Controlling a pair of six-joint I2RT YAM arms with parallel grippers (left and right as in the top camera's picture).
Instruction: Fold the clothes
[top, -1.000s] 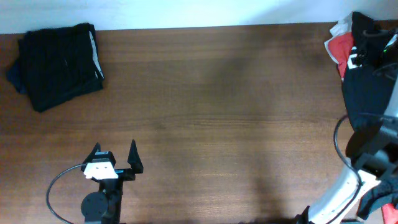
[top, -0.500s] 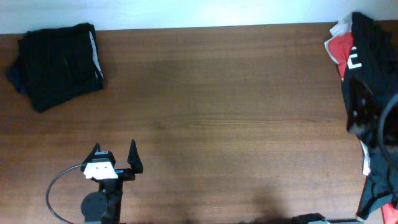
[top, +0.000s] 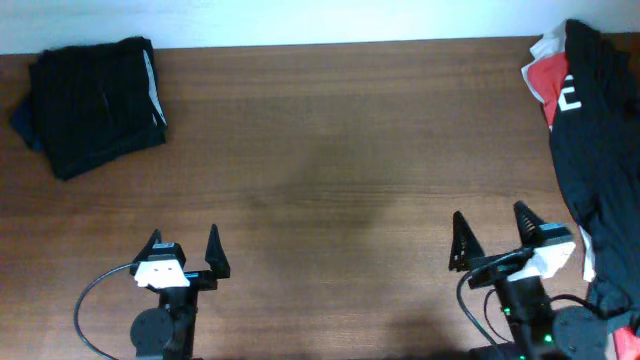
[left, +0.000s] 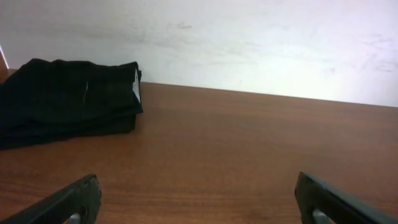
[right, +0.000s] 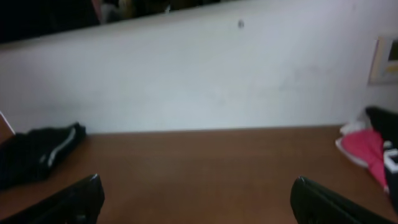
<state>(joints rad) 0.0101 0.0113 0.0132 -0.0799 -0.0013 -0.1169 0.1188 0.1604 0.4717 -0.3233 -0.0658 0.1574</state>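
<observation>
A folded black garment with a white inner edge (top: 95, 100) lies at the table's far left; a dark navy piece (top: 20, 122) peeks from under its left side. It also shows in the left wrist view (left: 65, 102) and the right wrist view (right: 37, 155). A loose pile of black clothes (top: 595, 150) with a red-and-white one (top: 548, 78) lies along the right edge; the red one shows in the right wrist view (right: 367, 152). My left gripper (top: 183, 253) is open and empty near the front left. My right gripper (top: 492, 235) is open and empty near the front right, left of the pile.
The brown wooden table (top: 330, 150) stretches between the two heaps. A white wall (left: 249, 43) runs along the far edge. Cables loop beside each arm base at the front edge.
The right arm has come off the pile at the right edge and swung back to the front right, its gripper now open and empty. The black pile has settled. The left arm has not moved.
</observation>
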